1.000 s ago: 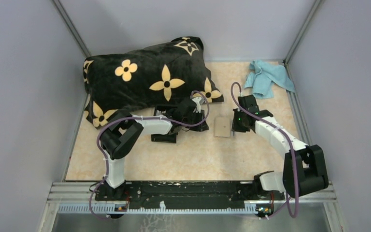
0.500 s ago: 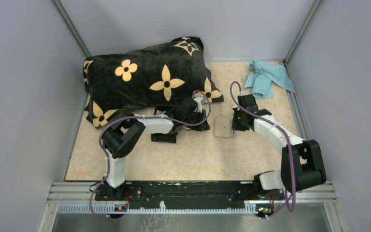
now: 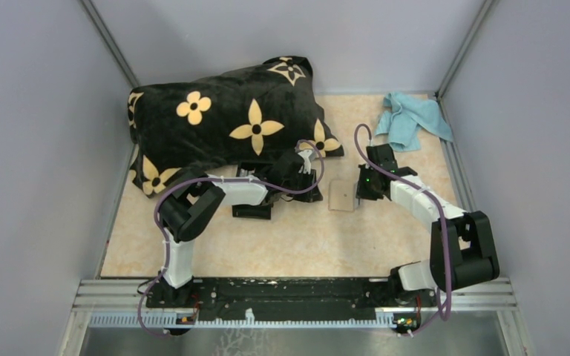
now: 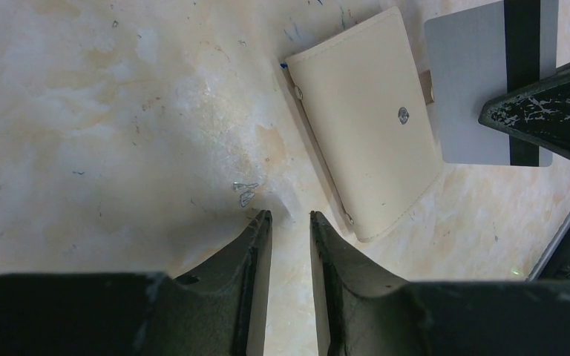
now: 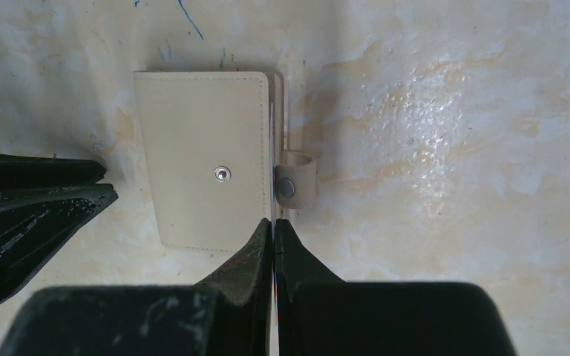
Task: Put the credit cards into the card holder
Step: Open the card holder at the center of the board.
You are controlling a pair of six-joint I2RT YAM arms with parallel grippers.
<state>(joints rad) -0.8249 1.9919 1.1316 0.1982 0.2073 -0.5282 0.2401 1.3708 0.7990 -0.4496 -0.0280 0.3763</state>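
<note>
Right elbow has swung slightly inward since the earlier frame; both wrists keep their places over the table [image 3: 304, 245]. Step in hand, as I judge it: bringing the grey card [image 4: 464, 89] to the beige snap card case [image 5: 200, 156], which lies flat between the grippers, tab undone. Next move calls for lining the card's edge up with the case's open side. Right gripper [image 5: 274, 222]: pressed together, pinching the grey card edge-on. Left gripper [image 4: 289, 216]: jaws slightly apart, holding nothing, near the case.
</note>
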